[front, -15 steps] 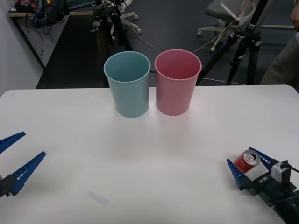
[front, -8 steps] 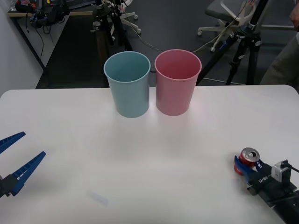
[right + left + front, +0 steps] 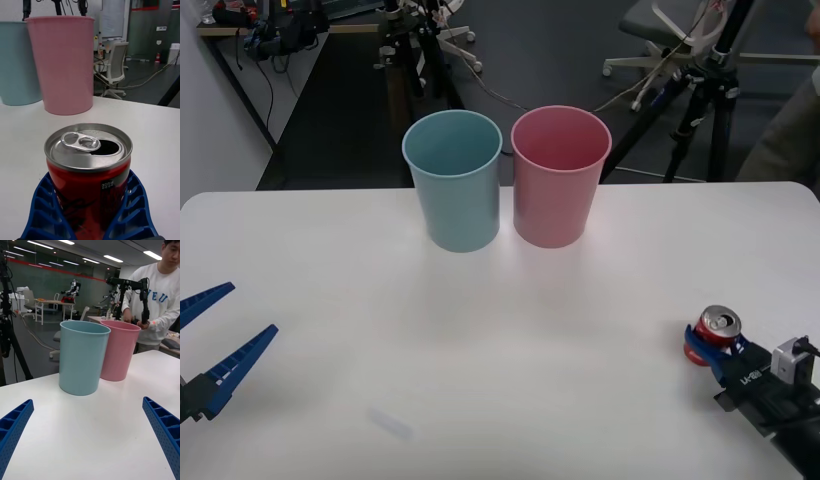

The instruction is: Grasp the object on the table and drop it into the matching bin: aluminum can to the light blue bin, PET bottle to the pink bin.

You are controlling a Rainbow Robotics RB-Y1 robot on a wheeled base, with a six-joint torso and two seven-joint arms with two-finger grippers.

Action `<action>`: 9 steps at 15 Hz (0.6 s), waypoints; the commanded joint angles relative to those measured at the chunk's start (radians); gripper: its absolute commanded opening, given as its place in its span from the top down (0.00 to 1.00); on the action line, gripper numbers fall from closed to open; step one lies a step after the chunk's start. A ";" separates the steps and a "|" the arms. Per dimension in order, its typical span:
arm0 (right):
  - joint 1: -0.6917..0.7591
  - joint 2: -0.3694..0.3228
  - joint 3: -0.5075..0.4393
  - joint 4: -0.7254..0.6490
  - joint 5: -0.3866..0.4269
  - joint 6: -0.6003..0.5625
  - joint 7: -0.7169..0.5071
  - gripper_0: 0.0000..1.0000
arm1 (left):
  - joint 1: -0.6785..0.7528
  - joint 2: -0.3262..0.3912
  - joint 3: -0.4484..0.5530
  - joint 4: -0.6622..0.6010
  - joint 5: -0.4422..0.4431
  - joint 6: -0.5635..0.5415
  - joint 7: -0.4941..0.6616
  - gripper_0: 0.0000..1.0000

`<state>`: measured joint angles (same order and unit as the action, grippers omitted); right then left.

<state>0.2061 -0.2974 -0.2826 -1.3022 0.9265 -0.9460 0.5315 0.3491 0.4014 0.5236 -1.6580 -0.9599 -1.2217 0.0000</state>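
Aluminum can (image 3: 717,333): small, red, silver top with pull tab, mouth already opened. Standing upright at the near right part of the surface (image 3: 480,330), well apart from both bins. In the right wrist view the can (image 3: 88,168) is sitting between the blue ribbed fingers (image 3: 41,210), which are pressing against its middle on both sides.

Right hand (image 3: 708,345): clenched around the can, about mid-body. Whether the can is resting on the surface or lifted just clear of it cannot be told.

Left hand (image 3: 210,340): idling at the near left edge, fingers spread wide, holding nothing.

Light blue bin (image 3: 452,180): standing upright at the far middle of the surface, mouth open. This is judged the correct destination for a can.

Pink bin (image 3: 560,176): standing just beside the light blue bin, on its right, so it is lying nearer the right hand's line of travel.

Handling note, as judgement: the step in hand is securing and raising the can. The grip is sitting around the middle of a thin-walled container, so firm but not crushing pressure is wanted, with the can kept upright. The lift needs to be clearing both rims, since the path to the light blue bin is likely passing over or near the pink one. Releasing only when centred over the blue mouth is advisable; an early release risks the wrong bin.
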 commanded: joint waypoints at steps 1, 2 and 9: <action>0.026 0.001 0.000 -0.074 -0.002 -0.001 -0.019 1.00 | 0.000 0.000 0.000 0.000 0.000 0.000 0.000 0.00; 0.035 0.000 0.000 -0.104 -0.002 -0.001 -0.028 1.00 | 0.000 0.000 0.000 0.000 0.000 0.000 0.000 0.00; 0.141 0.000 0.043 -0.453 0.074 0.084 -0.268 1.00 | 0.000 0.000 0.000 0.000 0.000 0.000 0.000 0.00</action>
<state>0.3322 -0.2975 -0.2465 -1.7050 0.9818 -0.8853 0.2959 0.3491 0.4014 0.5236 -1.6581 -0.9599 -1.2217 0.0000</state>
